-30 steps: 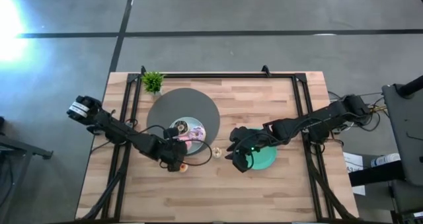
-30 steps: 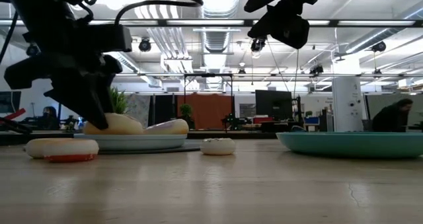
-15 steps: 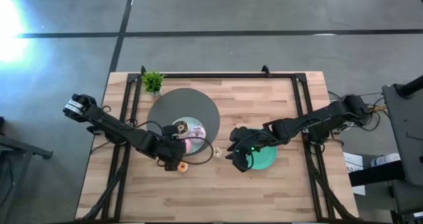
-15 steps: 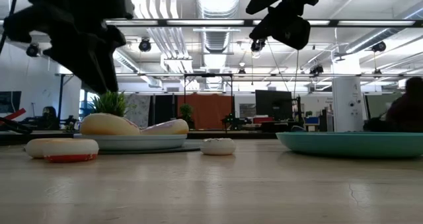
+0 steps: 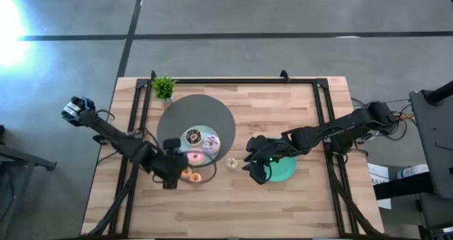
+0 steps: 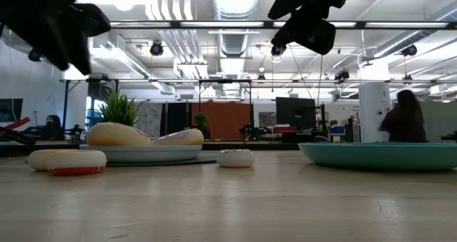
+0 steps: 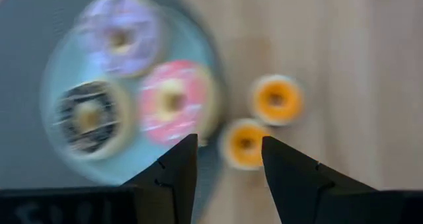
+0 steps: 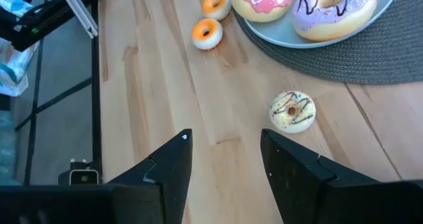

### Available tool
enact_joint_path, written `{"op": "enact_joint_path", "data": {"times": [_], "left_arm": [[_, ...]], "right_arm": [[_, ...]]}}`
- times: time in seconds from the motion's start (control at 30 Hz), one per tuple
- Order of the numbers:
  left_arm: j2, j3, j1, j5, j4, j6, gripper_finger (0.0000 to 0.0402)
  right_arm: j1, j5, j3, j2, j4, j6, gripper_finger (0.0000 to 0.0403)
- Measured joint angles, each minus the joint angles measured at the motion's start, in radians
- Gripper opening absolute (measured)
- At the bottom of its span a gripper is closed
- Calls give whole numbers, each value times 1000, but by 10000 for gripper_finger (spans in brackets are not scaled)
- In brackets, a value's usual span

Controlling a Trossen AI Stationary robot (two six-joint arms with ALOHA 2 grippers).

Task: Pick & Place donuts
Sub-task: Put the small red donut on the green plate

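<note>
A light-blue plate [image 5: 212, 132] carries a dark-frosted donut [image 5: 192, 136], a lilac donut [image 5: 210, 142] and a pink donut [image 5: 192, 157]. Two orange donuts [image 5: 190, 175] lie on the wood by the plate's near edge; the left wrist view shows them side by side [image 7: 276, 100] [image 7: 244, 143]. A whitish sprinkled donut [image 5: 231, 163] [image 8: 292, 110] lies between the two plates. My left gripper [image 5: 170, 173] [image 7: 228, 151] hovers open, high above and just left of the orange pair. My right gripper [image 5: 256, 168] [image 8: 225, 145] hangs open over the left rim of the green plate [image 5: 287, 168].
The blue plate sits on a round dark-grey mat [image 5: 196, 112]. A small potted plant [image 5: 163, 88] stands at the far left corner. Black rails run along the table's left, far and right sides. A person [image 6: 403, 124] moves in the room behind.
My left gripper has risen from beside the plate's near edge and drawn back toward the table's left edge, uncovering the two orange donuts. The donuts have stayed where they were.
</note>
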Motion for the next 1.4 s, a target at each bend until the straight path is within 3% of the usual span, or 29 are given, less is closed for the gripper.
{"op": "enact_joint_path", "data": {"times": [0.1,0.4,0.73,0.87,1.1,1.27,1.4], "left_arm": [[38,-22,-63,49,93,31,142],[266,-23,-140,12,352,100,142],[383,-23,-105,-40,360,24,139],[398,-26,-99,-12,362,18,111],[391,-26,-93,2,362,-35,14],[287,-26,-91,2,361,-169,2],[132,-26,-79,29,397,-245,1]], "right_arm": [[-3,0,0,0,-6,-18,171],[-35,0,0,0,-39,-47,171],[-52,-5,0,0,-44,-50,171],[-54,-8,0,0,-44,-50,171],[-63,-27,0,0,-45,-54,171],[-63,-38,0,-1,-38,-90,171],[-63,-60,14,0,20,-266,171]]}}
